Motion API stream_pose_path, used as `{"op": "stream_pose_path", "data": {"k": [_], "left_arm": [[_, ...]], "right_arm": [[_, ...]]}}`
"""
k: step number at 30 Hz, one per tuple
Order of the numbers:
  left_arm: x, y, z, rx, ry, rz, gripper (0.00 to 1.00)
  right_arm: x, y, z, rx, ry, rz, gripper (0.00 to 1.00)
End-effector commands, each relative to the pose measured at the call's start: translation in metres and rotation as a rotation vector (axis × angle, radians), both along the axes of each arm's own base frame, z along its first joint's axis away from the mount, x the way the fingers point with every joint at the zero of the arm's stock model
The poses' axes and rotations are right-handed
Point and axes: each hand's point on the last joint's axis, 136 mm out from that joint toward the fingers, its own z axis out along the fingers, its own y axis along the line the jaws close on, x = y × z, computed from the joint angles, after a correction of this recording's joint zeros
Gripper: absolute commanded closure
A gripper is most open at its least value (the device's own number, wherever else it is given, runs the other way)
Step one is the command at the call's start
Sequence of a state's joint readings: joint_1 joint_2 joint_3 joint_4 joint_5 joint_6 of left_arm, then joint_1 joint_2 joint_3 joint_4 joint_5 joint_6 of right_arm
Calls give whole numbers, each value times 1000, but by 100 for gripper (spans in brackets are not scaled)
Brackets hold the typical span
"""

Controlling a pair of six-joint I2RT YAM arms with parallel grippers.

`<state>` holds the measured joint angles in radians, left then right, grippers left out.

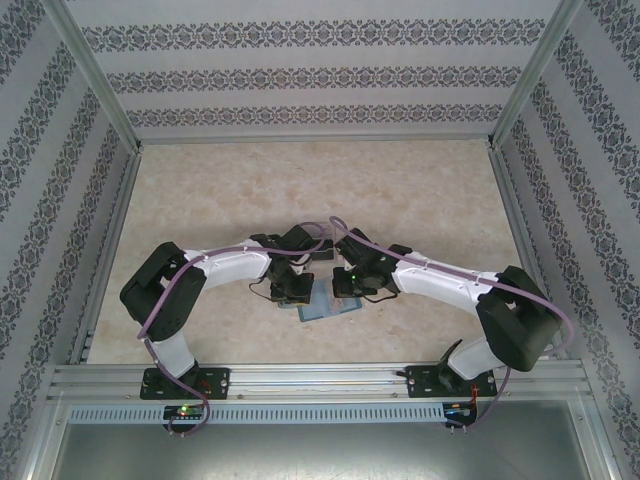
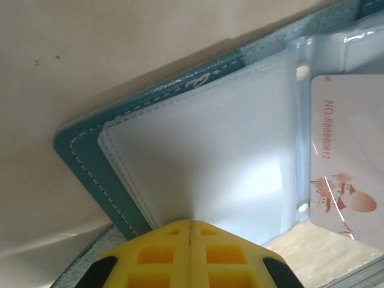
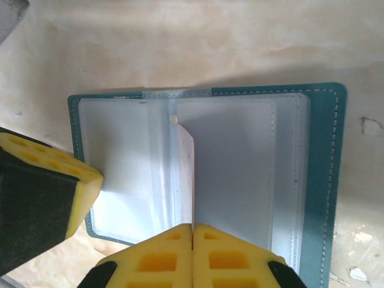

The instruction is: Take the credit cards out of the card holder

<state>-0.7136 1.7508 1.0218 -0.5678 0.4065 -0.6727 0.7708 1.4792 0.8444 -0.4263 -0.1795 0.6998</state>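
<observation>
I see the card holder (image 1: 322,308) lying open on the bench, near the middle of the near edge, between the two arms. My left fingers (image 2: 187,233) are pressed together, their tips resting on the clear sleeve (image 2: 204,156) of one panel. My right fingers (image 3: 188,237) are clamped on the edge of a pale credit card (image 3: 187,171), which stands upright from the fold.

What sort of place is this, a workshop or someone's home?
Probably a robot test booth, not a home: patterned wall panels box in a marbled table, aluminium rails frame it, and a left arm and right arm are bolted to the near rail.
</observation>
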Motion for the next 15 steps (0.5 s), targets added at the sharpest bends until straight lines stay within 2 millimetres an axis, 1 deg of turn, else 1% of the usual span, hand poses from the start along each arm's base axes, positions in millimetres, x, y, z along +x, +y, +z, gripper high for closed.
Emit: {"op": "stream_pose_path", "data": {"k": [1, 8, 12, 15], "left_arm": [[-8, 26, -8, 138, 7, -35, 100], [0, 17, 3, 108, -26, -51, 99], [8, 19, 12, 109, -79, -50, 97], [12, 18, 19, 94, -105, -45, 97]], "right_arm": [[0, -4, 11, -26, -33, -1, 93], [4, 1, 24, 6, -61, 3, 93], [8, 3, 34, 22, -91, 11, 93], [9, 5, 41, 23, -112, 54, 93]]}}
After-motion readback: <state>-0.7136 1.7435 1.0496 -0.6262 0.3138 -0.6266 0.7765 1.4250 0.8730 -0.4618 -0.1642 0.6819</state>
